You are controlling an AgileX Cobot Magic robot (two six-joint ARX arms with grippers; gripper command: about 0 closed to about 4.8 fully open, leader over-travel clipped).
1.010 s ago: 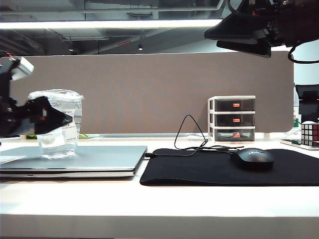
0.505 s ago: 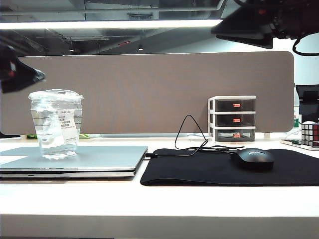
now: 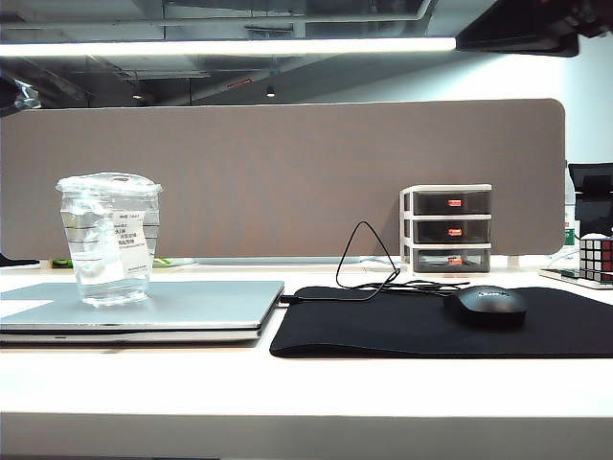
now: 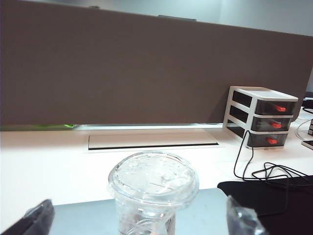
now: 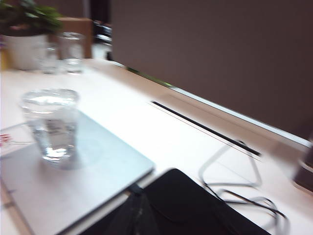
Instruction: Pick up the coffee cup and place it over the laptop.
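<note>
Coffee cup (image 3: 107, 238) stands on laptop (image 3: 182, 305); left gripper (image 4: 142, 223) gapes above, right gripper (image 5: 139, 218) closed (empty) over mouse mat (image 3: 421, 326).

One coffee cup (image 3: 107, 238), one laptop (image 3: 144, 309), one mouse (image 3: 489, 305), one organiser (image 3: 446, 228).

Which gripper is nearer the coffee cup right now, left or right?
Left. The left gripper hangs open up and back from the coffee cup, fingers clear of its lid. The right gripper is shut, high at the near side above the mouse mat.

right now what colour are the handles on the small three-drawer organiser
Red, on the small white-framed three-drawer organiser with dark drawers; the left wrist view shows them best.
</note>
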